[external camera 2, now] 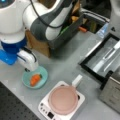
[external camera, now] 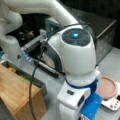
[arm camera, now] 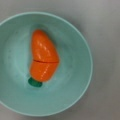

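Front view: the arm's bulk hides the gripper and anything under it; a pink pan (external camera: 107,88) sits off to the view's right

Front view: gripper (external camera 2: 31,70) hangs directly above the teal bowl (external camera 2: 43,80), toy carrot (external camera 2: 35,79) just below it; how wide the jaws stand I cannot tell

Wrist view: no fingers show; carrot (arm camera: 43,58) lies centred in the bowl (arm camera: 77,62), long axis top to bottom, green stub (arm camera: 35,82) lowest

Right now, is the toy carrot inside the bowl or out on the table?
Inside. The carrot lies on its side within the teal bowl, below the gripper.
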Controlling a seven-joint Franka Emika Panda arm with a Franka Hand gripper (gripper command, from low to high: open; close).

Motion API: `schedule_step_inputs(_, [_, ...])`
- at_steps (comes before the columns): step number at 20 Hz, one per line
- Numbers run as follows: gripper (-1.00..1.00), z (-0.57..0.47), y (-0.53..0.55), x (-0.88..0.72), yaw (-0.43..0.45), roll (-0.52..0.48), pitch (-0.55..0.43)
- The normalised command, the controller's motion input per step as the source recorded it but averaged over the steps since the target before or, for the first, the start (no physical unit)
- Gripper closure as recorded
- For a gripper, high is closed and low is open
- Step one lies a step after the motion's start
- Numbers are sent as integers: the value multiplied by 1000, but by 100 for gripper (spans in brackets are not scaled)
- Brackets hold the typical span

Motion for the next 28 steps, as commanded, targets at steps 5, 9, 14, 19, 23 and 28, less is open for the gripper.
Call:
schedule_step_inputs(5, [-100, -167, 15, -50, 67, -36, 10])
schedule_step_inputs(9, [-100, -217, 44, -84, 62, -77, -44])
schedule_step_inputs(14, [-100, -275, 113, -168, 43, -117, -84])
schedule_step_inputs(19, [-100, -325, 180, -216, 25, -105, -118])
schedule_step_inputs(23, [-100, -314, 238, -242, -15, -128, -169])
schedule_step_inputs(28, [-100, -289, 226, -257, -42, -130, -172])
